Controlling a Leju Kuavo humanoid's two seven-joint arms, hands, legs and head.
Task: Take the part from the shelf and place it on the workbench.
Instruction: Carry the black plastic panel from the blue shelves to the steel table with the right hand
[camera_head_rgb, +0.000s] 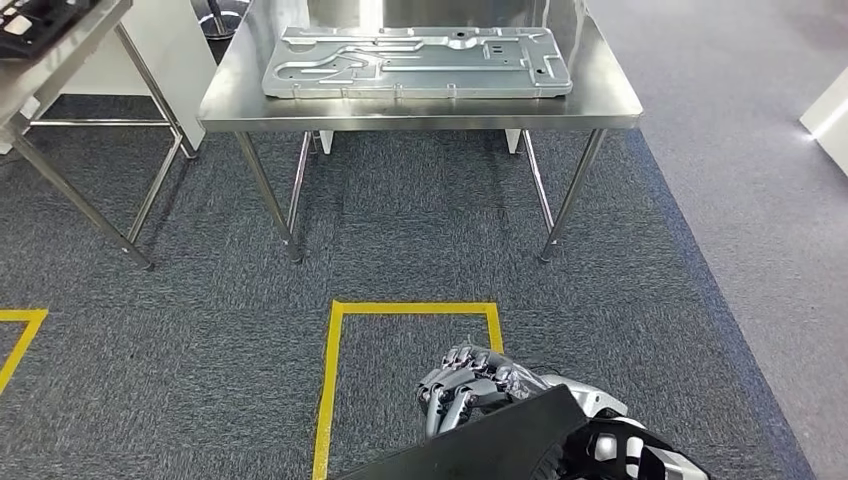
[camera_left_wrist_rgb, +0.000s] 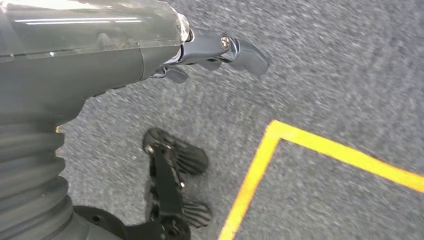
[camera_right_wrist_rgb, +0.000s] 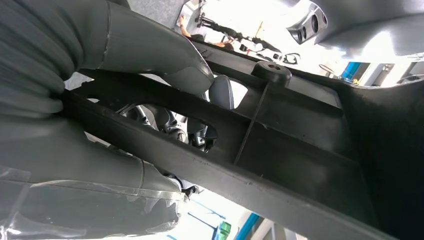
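The black part (camera_head_rgb: 490, 440) is low at about 5 o'clock in the head view, held in the right hand (camera_head_rgb: 470, 385) with the fingers curled over its far edge. The right wrist view backs that up: the thumb (camera_right_wrist_rgb: 165, 60) presses on one side of a black rib (camera_right_wrist_rgb: 165, 150) and the fingers wrap the other, so it's properly clamped, not just resting. It looks like a flat, ribbed plastic piece, so I'd guess it's light but a bit floppy at the far end.

The left hand (camera_left_wrist_rgb: 220, 50) hangs over the carpet with nothing in it. The one finger I can see is stretched out; I can't tell how the others sit.

Straight ahead on the grey carpet (camera_head_rgb: 200, 300), a yellow taped square (camera_head_rgb: 335, 340) sits at 6 o'clock, right in front of the robot. Further out at 12 o'clock is the steel workbench (camera_head_rgb: 420, 112), well apart from the hand, with a big silver stamped panel (camera_head_rgb: 415, 62) already lying across most of its top. Another steel table (camera_head_rgb: 60, 60) is off at 10 o'clock.

So this looks like the carry stage, with the drop-off not done yet. My two cents: keep the grip firm and the part level while walking up, stop square to the bench, and pick a bare strip near the front edge so it doesn't land on the panel.
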